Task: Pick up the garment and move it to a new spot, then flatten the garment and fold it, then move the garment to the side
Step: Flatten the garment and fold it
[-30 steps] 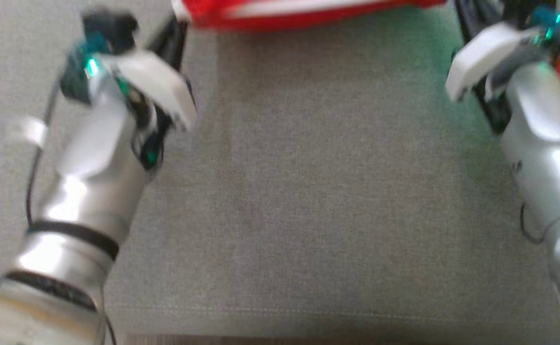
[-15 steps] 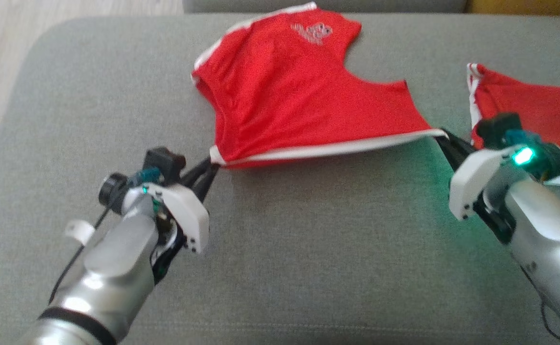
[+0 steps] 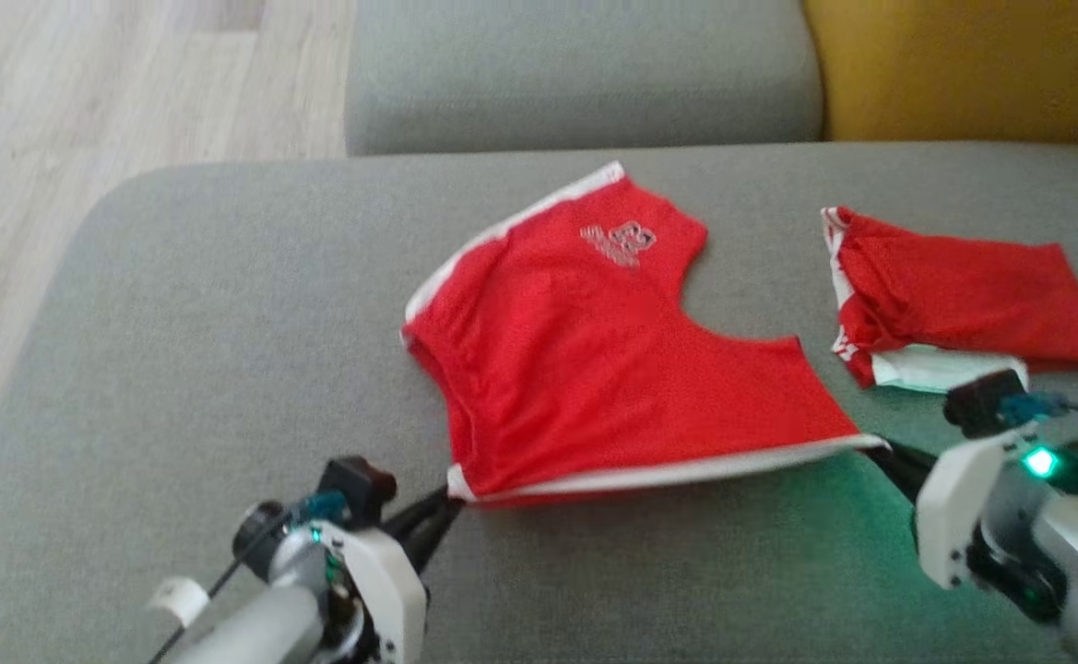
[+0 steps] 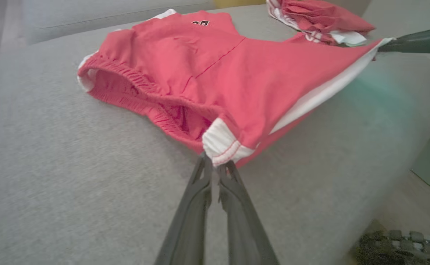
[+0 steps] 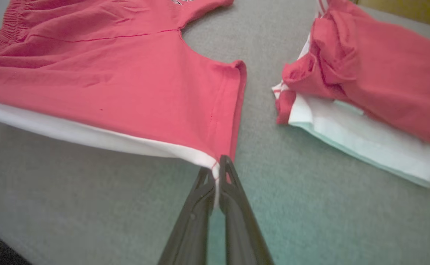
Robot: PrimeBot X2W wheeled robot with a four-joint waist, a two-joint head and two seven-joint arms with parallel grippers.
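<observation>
Head view: red shorts (image 3: 594, 369) lie at the middle of the cushion (image 3: 225, 323), near edge lifted. The left gripper (image 3: 449, 495) is pinched tight on the waistband corner and the right gripper (image 3: 878, 447) on the leg-hem corner. This pulls the white stripe (image 3: 686, 472) taut, presumably to flatten the cloth before folding.

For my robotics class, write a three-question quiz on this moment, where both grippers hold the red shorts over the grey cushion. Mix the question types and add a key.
1. True or false: the left gripper is shut on a corner of the red shorts.
2. Where does the folded red garment lie? A) under the shorts; B) on the grey cushion, apart from the shorts, to the robot's right; C) on the wooden floor.
3. Fill in: the right gripper pinches the end of the shorts' ___ stripe.
Key: 1 true; 2 B; 3 white.
</observation>
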